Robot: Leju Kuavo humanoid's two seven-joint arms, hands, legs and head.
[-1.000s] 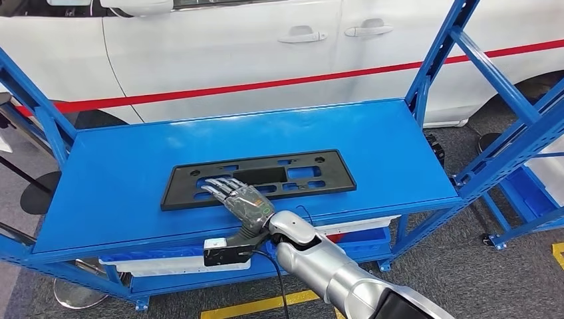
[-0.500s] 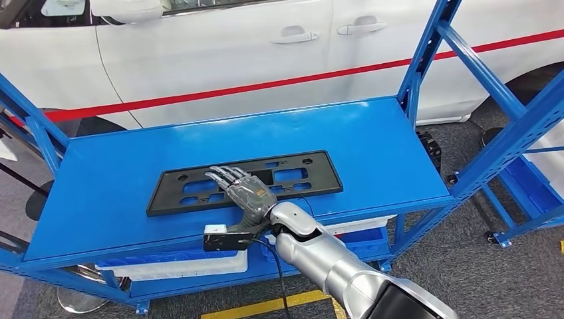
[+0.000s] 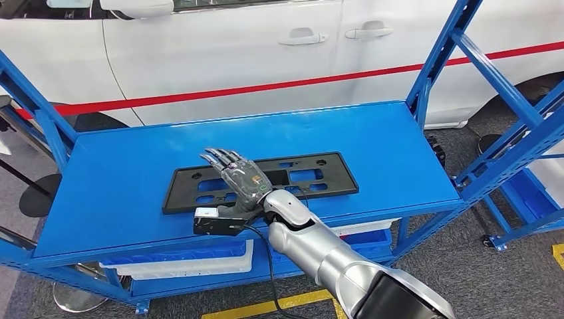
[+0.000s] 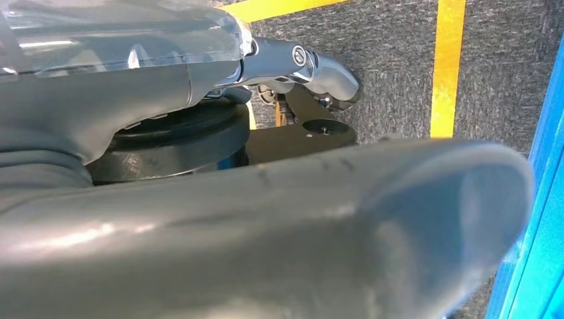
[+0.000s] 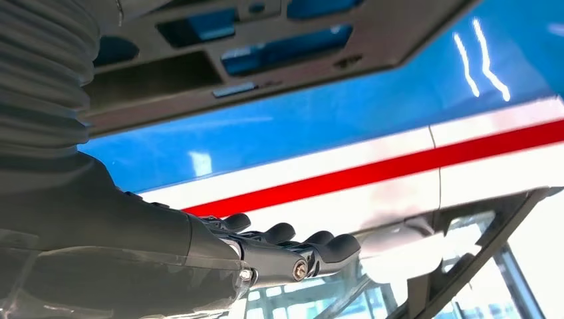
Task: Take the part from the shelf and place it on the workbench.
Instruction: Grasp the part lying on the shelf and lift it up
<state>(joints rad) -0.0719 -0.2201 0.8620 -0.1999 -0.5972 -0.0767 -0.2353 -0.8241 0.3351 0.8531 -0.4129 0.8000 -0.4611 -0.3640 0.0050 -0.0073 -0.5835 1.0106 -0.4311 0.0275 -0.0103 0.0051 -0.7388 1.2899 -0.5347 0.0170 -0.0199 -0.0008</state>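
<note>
Right hand (image 3: 241, 181) hovered flat, fingers spread and empty, above the black license-plate bracket (image 3: 319, 174) in the middle of the head view. Behind everything, a white car (image 3: 266, 46) with a red stripe filled the upper frame, and the blue shelf (image 3: 399, 139) stretched across the centre. The bracket lay flat on the shelf top, its long axis running left to right across the frame, parallel to the front edge. The hand sat over the bracket's left-centre portion, fingers pointing toward the upper left, so the part lay directly beneath the palm and off to its right. I judged the right hand the nearer one. From the right wrist view the outstretched fingers (image 5: 292, 246) stood clear of the bracket's cut-out slots, a gap the head view hid. The left hand (image 4: 266, 226) loomed close over grey floor with yellow lines; whether it was open I couldn't tell.
</note>
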